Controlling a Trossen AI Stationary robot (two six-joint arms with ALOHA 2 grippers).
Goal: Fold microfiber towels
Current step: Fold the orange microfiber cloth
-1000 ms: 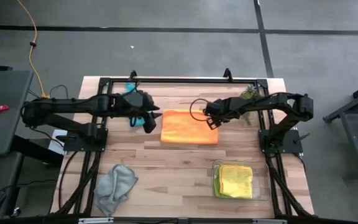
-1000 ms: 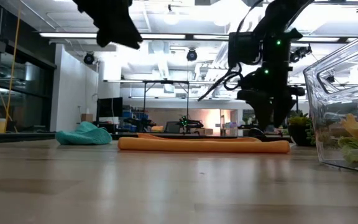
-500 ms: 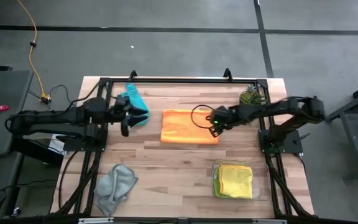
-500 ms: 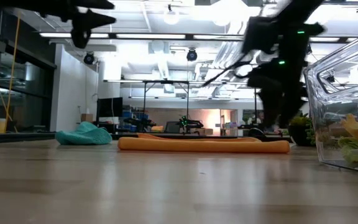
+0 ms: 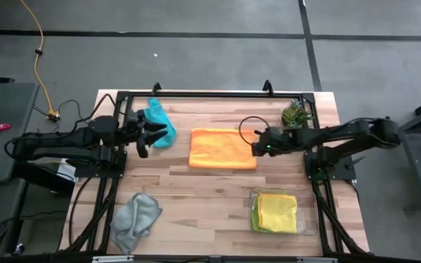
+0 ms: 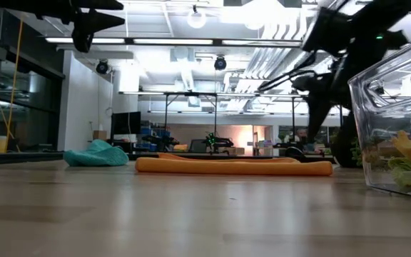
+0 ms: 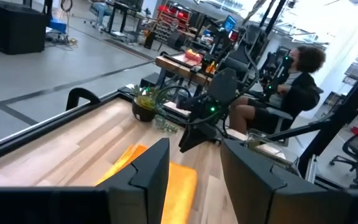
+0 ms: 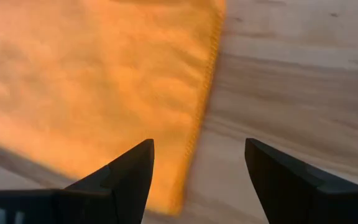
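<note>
Your folded orange microfiber towel (image 5: 223, 149) lies flat mid-table. Your right gripper (image 5: 257, 144) hangs at its right edge, fingers (image 8: 126, 177) spread wide with nothing between them. Your left gripper (image 5: 143, 135) sits beside the crumpled teal cloth (image 5: 159, 126), jaws parted and empty. The grey cloth (image 5: 135, 218) lies near the front left; the yellow towel (image 5: 277, 212) rests in the clear plastic tray (image 5: 311, 219).

One folded towel (image 5: 222, 149) lies at frame centre; another towel (image 5: 159, 126) sits upper left, a third (image 5: 137, 218) lower left, the tray (image 5: 309, 213) lower right.
</note>
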